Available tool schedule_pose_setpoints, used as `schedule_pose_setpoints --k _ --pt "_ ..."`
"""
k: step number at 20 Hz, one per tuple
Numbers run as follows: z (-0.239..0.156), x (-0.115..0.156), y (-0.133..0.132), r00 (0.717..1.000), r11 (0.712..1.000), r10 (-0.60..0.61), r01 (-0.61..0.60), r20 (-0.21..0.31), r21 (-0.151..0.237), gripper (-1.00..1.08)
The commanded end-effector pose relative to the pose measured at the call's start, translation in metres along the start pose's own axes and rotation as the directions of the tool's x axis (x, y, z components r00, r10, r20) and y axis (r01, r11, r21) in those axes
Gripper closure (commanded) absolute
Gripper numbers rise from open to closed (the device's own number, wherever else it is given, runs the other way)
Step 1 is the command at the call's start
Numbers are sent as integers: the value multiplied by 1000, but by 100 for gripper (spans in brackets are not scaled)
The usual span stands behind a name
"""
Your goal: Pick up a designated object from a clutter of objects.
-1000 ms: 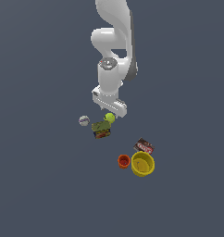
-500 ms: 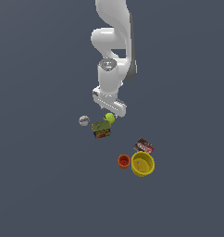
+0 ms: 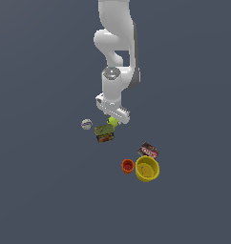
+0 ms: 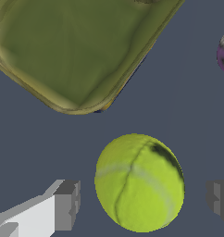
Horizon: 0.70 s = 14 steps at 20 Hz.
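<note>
Tool (image 4: 140,199) fingers (image 4: 66,203) stand wide open, one on each side of the tennis ball (image 4: 139,182), with a gap on both sides. It is not holding anything yet. I think it is set this way so the fingers can close in on the ball from both sides.

From the outside camera the tool (image 3: 112,117) hangs straight down over the ball (image 3: 112,122), which sits on the counter (image 3: 50,190) just beside the green-brown box (image 3: 104,133).

A ball is round, so it has no long side and points no way. Its pale seam curves across the top.

Further out lies the white-grey ball (image 3: 87,124). Well apart are the orange cup (image 3: 128,166), the yellow bowl (image 3: 147,169) and the dark box (image 3: 148,150).
</note>
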<state>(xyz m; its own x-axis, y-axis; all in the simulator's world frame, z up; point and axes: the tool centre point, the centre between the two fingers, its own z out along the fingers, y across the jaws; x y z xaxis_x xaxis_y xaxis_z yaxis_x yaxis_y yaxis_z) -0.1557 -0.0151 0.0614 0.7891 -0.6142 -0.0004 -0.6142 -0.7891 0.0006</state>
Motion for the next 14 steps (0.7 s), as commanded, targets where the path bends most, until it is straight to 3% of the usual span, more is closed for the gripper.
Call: schedule_pose_setpoints --k 1,9,10,14 --pt "9 0 0 1000 1000 0 0 0 0 -92" --pt "20 0 0 1000 1000 2 -2 0 0 -92" --pt "20 0 0 1000 1000 2 -2 0 0 108" --pt "20 0 0 1000 1000 2 -2 0 0 108"
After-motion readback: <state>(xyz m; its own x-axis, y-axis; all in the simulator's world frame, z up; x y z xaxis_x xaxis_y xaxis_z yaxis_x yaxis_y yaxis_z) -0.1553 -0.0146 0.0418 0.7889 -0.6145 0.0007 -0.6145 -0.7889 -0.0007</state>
